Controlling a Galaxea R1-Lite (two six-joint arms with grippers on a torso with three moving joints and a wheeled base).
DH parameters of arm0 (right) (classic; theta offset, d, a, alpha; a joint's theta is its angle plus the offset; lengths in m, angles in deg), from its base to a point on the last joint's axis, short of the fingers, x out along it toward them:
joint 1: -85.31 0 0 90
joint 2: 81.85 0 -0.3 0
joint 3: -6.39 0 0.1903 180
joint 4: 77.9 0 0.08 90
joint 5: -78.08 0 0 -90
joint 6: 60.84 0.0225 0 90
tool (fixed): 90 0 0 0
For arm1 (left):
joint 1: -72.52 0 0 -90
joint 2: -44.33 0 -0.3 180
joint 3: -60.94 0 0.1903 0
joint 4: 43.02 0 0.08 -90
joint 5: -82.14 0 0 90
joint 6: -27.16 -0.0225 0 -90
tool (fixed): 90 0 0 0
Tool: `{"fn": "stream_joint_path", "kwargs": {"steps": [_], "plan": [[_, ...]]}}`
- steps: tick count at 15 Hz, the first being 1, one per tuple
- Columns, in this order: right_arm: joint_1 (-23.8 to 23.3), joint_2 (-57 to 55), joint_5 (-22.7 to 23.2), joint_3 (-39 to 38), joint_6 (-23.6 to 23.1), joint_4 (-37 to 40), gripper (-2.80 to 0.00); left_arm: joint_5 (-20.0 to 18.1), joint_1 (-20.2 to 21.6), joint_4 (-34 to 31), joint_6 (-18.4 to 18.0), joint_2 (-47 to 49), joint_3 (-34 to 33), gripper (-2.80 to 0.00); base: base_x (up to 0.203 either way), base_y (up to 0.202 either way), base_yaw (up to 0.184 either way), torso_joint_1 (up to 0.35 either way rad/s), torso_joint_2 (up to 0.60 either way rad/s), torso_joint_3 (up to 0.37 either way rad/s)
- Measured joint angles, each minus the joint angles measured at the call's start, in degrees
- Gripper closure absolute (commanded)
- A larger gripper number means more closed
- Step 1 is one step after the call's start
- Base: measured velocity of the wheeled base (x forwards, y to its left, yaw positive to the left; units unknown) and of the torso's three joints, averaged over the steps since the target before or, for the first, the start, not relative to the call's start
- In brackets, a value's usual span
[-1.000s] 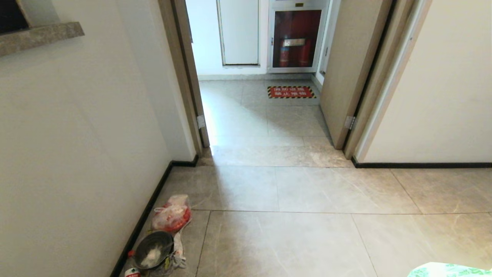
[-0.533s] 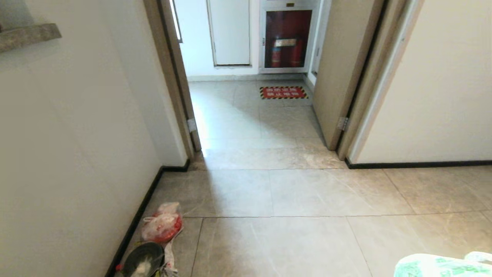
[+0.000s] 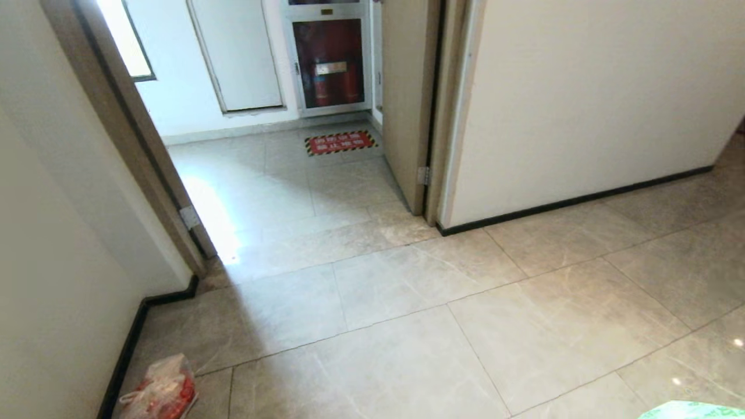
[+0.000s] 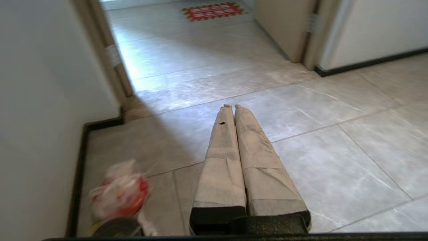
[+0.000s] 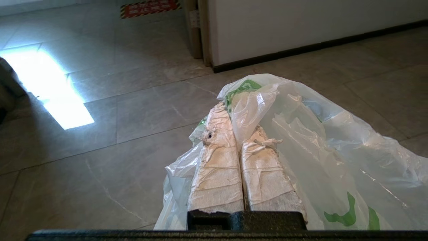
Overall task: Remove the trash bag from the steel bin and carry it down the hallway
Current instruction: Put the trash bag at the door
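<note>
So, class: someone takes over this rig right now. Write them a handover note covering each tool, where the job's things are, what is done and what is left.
Right tool: shut on the trash bag, which drapes over and around its fingers.
Left tool: shut, empty, held above the floor.
Steel bin: out of view; on the floor by the left wall is a dark bowl, next to a pinkish-red bag.
Done: the trash bag is out of the bin and in the right tool.
Left: carry it down the hallway; an open doorway lies ahead to the left.
</note>
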Motion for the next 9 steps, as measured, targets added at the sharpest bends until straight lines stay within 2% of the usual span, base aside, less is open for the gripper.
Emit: {"fn": "stream_joint_path", "kwargs": {"steps": [3, 4, 9], "plan": [[-0.02, 0.0, -0.07, 0.0, 0.0, 0.17, 0.0, -0.01, -0.01, 0.01, 0.02, 0.0, 0.0, 0.0, 0.0, 0.0, 0.0, 0.0, 0.0, 0.0], [-0.02, 0.0, -0.08, 0.0, 0.04, 0.19, 0.0, -0.01, 0.0, -0.01, 0.05, 0.0, 0.0, 0.0, 0.0, -0.003, 0.093, 0.002, 0.0, 0.006], [0.0, 0.0, -0.07, 0.02, 0.05, 0.2, 0.0, -0.01, 0.0, 0.02, 0.1, 0.0, 0.0, 0.0, 0.0, -0.01, 0.164, 0.003, 0.0, 0.003]]}}
